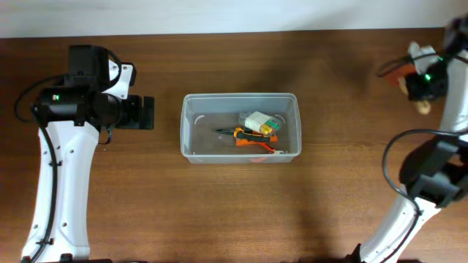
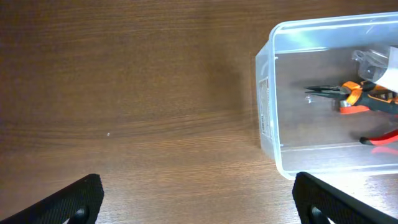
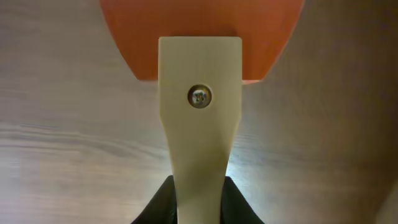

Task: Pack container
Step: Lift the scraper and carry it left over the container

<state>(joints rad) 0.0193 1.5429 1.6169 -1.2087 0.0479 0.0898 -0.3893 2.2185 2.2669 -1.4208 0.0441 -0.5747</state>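
Note:
The clear plastic container (image 1: 240,156) stands at the table's middle and holds pliers with orange and red grips (image 1: 254,137) and a small clear case (image 1: 259,121). It also shows in the left wrist view (image 2: 268,93) at the right, with the pliers (image 2: 354,96) inside. My left gripper (image 2: 199,202) is open and empty over bare table left of the container. My right gripper (image 3: 200,202) is at the far right of the table (image 1: 424,82), shut on the cream wooden handle of a tool with an orange blade (image 3: 200,93).
The wooden table (image 1: 329,204) runs to a white wall edge at the back. The right arm's base (image 1: 431,179) stands at the right front, the left arm (image 1: 66,146) at the left.

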